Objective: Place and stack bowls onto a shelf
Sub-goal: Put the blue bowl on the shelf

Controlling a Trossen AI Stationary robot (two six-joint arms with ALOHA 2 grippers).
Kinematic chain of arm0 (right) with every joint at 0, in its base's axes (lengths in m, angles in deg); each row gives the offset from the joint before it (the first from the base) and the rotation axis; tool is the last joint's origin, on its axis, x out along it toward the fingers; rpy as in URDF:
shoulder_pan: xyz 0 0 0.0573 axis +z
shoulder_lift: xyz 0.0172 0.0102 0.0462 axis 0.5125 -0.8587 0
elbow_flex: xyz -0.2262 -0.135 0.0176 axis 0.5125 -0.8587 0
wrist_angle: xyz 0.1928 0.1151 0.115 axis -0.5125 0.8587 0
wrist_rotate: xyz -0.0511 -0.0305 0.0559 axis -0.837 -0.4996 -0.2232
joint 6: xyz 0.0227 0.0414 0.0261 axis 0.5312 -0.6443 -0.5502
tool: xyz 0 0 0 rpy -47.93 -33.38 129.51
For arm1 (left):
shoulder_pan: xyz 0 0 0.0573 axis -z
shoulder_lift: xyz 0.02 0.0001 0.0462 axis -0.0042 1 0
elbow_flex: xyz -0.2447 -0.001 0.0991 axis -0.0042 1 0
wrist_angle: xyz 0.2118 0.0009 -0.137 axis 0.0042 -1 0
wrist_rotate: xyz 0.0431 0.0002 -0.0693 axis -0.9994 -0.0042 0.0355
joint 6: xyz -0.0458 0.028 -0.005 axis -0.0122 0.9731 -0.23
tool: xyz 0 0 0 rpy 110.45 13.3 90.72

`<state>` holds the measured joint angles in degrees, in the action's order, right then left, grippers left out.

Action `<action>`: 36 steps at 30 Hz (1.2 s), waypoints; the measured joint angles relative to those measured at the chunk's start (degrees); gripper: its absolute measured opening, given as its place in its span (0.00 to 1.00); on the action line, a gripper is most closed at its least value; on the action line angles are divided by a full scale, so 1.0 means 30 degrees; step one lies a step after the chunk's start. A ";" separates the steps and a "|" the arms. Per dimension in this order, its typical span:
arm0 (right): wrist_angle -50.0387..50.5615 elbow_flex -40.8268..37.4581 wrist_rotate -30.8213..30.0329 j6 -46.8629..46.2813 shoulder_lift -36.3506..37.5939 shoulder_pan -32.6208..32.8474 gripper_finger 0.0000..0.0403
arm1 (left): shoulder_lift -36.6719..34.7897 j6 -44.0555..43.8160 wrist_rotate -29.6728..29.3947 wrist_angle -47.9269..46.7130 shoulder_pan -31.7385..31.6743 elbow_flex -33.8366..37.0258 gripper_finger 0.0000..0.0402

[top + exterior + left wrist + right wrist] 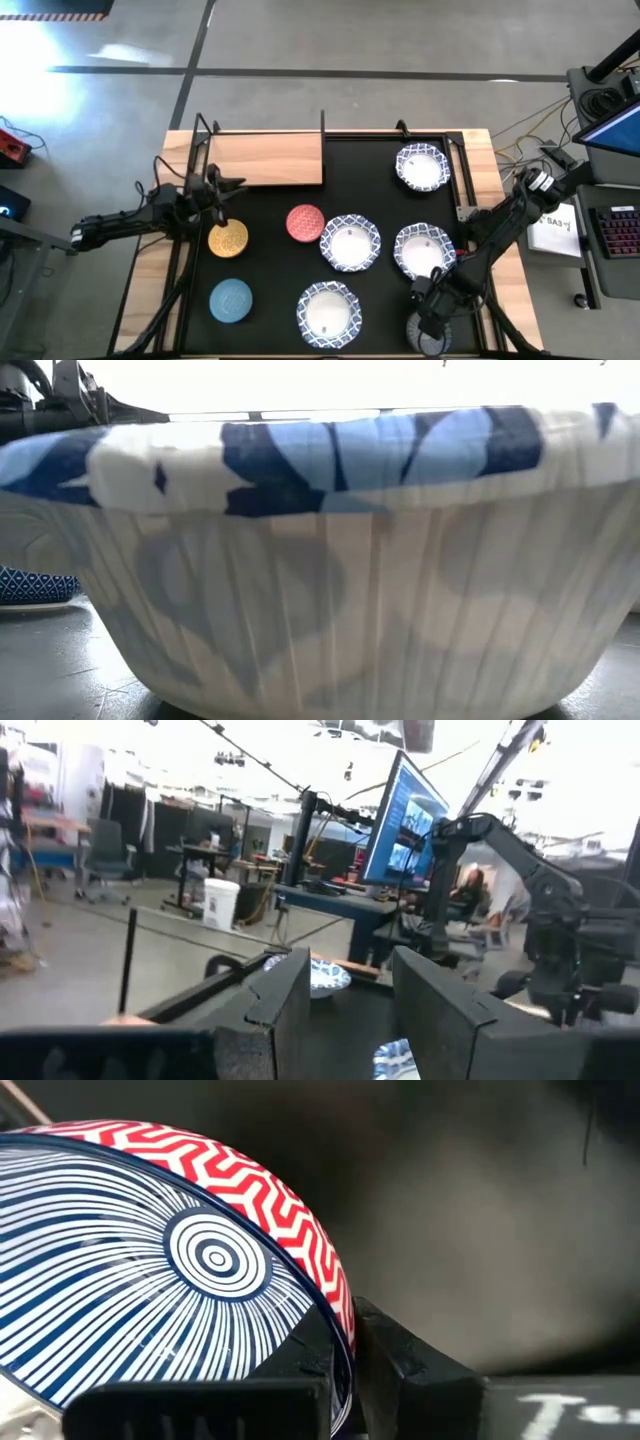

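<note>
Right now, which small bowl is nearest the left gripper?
The yellow bowl, just beside the left gripper; the red bowl and blue bowl sit farther off.

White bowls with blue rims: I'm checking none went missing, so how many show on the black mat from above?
4: one at the far right corner, one mid-mat beside the red bowl, one right of that, one at the near edge. A fifth may be hidden.

White bowl fills nearly whole low view, standing upright on dark mat. Blue patterned band runs round rim; fluted wall below tapers to base. Second blue-patterned bowl peeks out at left, farther back. Dark arm parts at upper left. Background bright, washed out.
</note>
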<state>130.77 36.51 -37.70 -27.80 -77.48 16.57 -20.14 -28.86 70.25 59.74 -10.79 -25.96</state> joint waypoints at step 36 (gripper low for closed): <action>-0.2841 0.5605 -2.1826 1.8598 -0.0225 -1.3164 0.03 | 0.7770 0.2520 -0.2171 -0.2797 0.0022 -0.5162 0.31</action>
<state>122.24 53.33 -103.18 27.99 -78.16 -22.92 3.17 -21.30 63.74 51.34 -10.72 -41.45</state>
